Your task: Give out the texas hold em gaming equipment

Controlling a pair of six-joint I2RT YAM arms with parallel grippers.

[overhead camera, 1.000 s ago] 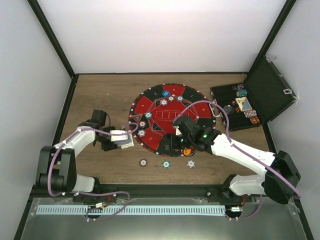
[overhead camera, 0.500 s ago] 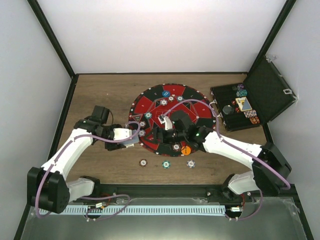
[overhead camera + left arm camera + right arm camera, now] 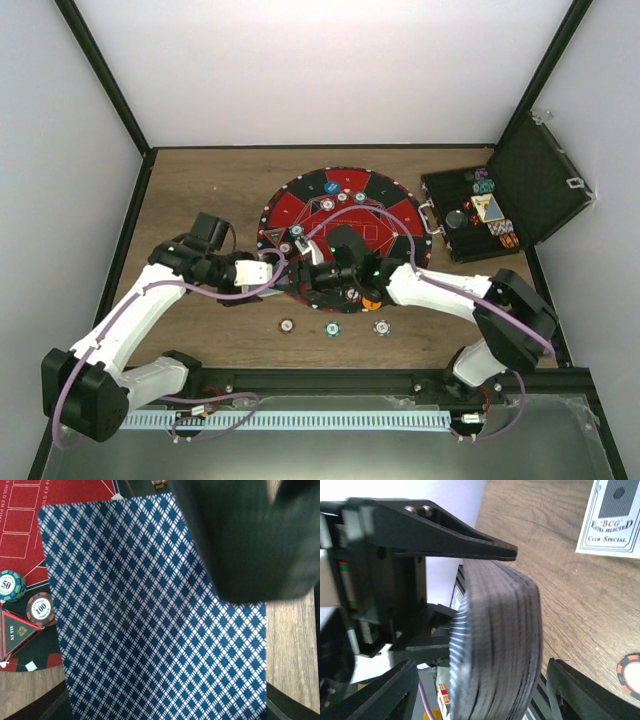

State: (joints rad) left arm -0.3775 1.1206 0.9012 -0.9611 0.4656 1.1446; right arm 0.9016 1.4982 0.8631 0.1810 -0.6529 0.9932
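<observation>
Left fingers (image 3: pixel 250 540): clamped on the card deck (image 3: pixel 150 630), its blue-diamond back toward the wrist camera.
Right fingers (image 3: pixel 587 690): spread wide, gripping nothing, the deck's edge between them.
Card deck: above the round mat's (image 3: pixel 385 215) near-left edge.
Chips (image 3: pixel 332 328): 3 in a row on the table (image 3: pixel 200 200), just before the mat.

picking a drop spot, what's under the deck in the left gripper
Left of the deck, the red and black mat shows with a 50 chip, a 100 chip and an all-in marker; wood table to its right. Anything directly beneath the deck is covered.
</observation>
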